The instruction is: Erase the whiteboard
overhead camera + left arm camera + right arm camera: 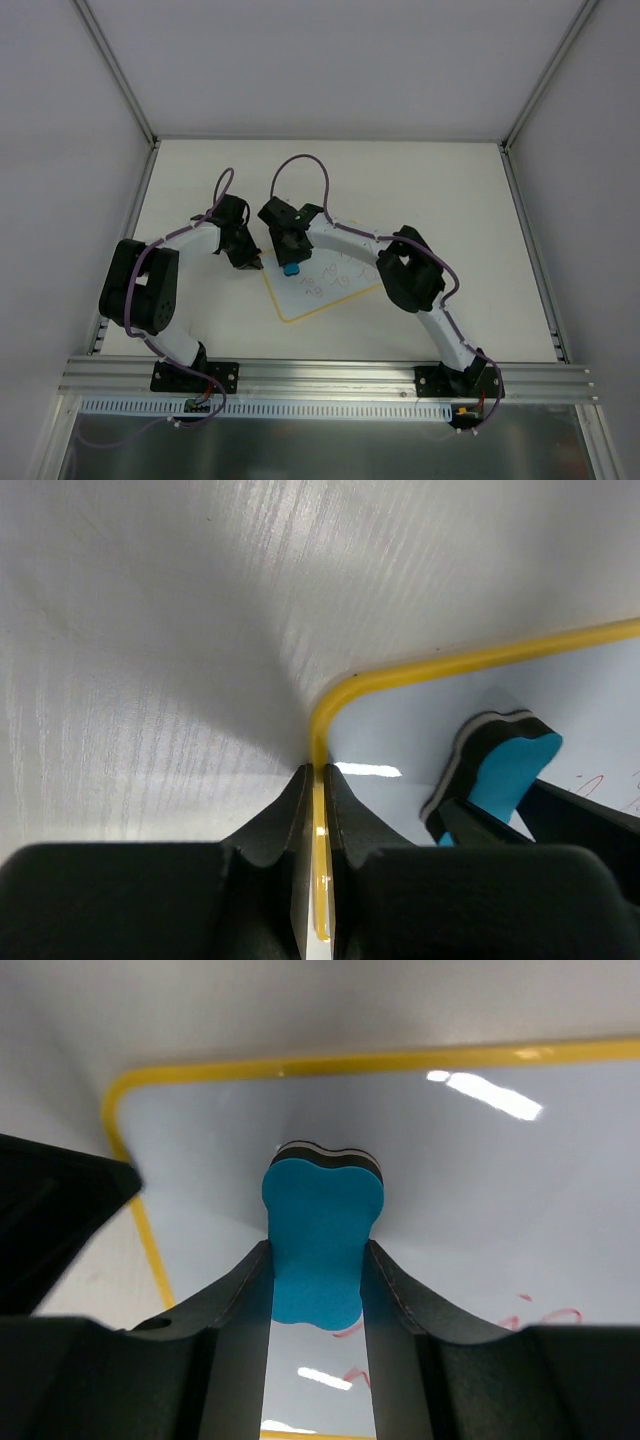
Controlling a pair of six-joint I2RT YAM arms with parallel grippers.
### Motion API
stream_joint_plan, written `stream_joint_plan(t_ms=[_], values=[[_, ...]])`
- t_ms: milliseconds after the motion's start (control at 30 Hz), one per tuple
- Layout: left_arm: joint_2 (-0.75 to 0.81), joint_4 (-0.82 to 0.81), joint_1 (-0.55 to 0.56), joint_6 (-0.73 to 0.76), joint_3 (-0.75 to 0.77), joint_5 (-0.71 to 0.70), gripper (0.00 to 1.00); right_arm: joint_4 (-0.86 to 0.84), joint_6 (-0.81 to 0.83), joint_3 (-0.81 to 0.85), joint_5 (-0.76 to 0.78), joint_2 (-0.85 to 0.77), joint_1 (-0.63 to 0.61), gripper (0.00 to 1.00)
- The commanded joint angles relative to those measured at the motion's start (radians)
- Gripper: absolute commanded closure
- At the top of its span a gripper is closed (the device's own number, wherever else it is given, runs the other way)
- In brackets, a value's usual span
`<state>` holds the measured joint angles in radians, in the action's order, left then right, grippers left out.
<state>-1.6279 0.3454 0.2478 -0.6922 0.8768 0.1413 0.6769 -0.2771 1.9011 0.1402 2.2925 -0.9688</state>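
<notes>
The whiteboard (325,292) is a white board with a thin yellow rim and lies tilted on the table between the arms. Faint red scribbles show on it. My left gripper (256,262) is shut on the board's yellow rim (320,830) near a rounded corner. My right gripper (291,262) is shut on the blue eraser (291,269), which stands on the board near that corner. The right wrist view shows the eraser (320,1230) between the fingers, with the board (480,1170) under it and red marks behind it. The eraser also shows in the left wrist view (500,770).
The white table (440,190) is walled by metal frame rails at the left, right and back. A slotted metal rail (330,380) runs along the near edge, where both arm bases stand.
</notes>
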Motion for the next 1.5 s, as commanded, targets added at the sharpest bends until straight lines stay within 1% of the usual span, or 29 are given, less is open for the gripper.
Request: stream_joint_plan(t_ms=[0, 100, 133, 267, 400, 467, 533, 567, 733, 833, 967, 1100, 1167, 1300, 1400, 1433, 1467], values=[[-0.053, 0.061, 0.007, -0.004, -0.025, -0.035, 1.0, 0.136, -0.036, -0.173, 0.073, -0.04, 0.057, 1.0], [-0.056, 0.063, 0.005, -0.007, -0.029, -0.037, 1.0, 0.119, -0.039, -0.267, 0.148, -0.123, 0.108, 1.0], [-0.058, 0.061, 0.005, -0.007, -0.027, -0.036, 1.0, 0.113, -0.037, -0.325, 0.156, -0.142, 0.12, 1.0], [-0.062, 0.06, 0.005, -0.01, -0.022, -0.032, 1.0, 0.075, -0.028, -0.448, 0.216, -0.231, 0.18, 0.99], [-0.061, 0.061, 0.007, -0.01, -0.016, -0.025, 1.0, 0.053, -0.034, -0.49, 0.204, -0.258, 0.191, 1.0], [-0.061, 0.061, 0.007, -0.012, -0.016, -0.023, 1.0, 0.038, -0.034, -0.481, 0.177, -0.248, 0.174, 0.99], [-0.058, 0.061, 0.007, -0.012, -0.018, -0.022, 1.0, 0.038, -0.022, -0.436, 0.157, -0.232, 0.15, 1.0], [-0.058, 0.061, 0.007, -0.012, -0.018, -0.02, 1.0, 0.036, -0.016, -0.415, 0.15, -0.21, 0.118, 0.99], [-0.058, 0.061, 0.007, -0.015, -0.021, -0.016, 1.0, 0.038, -0.007, -0.259, 0.041, -0.131, 0.038, 1.0], [-0.053, 0.061, 0.007, -0.018, -0.019, -0.016, 1.0, 0.039, -0.002, -0.197, 0.001, -0.087, -0.005, 1.0], [-0.052, 0.061, 0.005, -0.02, -0.018, -0.014, 1.0, 0.05, 0.024, -0.143, -0.027, -0.048, -0.056, 1.0], [-0.053, 0.061, 0.007, -0.023, -0.018, -0.014, 1.0, 0.072, 0.033, -0.132, -0.019, -0.034, -0.067, 1.0], [-0.053, 0.061, 0.005, -0.024, -0.018, -0.019, 1.0, 0.075, 0.036, -0.151, -0.005, -0.05, -0.061, 1.0], [-0.055, 0.061, 0.007, -0.027, -0.022, -0.02, 1.0, 0.072, 0.018, -0.247, 0.035, -0.102, -0.021, 1.0], [-0.058, 0.061, 0.007, -0.027, -0.025, -0.023, 1.0, 0.046, 0.003, -0.377, 0.093, -0.169, 0.05, 1.0], [-0.058, 0.061, 0.007, -0.026, -0.027, -0.023, 1.0, 0.033, -0.004, -0.458, 0.099, -0.192, 0.071, 1.0], [-0.061, 0.061, 0.007, -0.026, -0.024, -0.023, 1.0, 0.006, -0.007, -0.5, 0.102, -0.233, 0.118, 0.99]])
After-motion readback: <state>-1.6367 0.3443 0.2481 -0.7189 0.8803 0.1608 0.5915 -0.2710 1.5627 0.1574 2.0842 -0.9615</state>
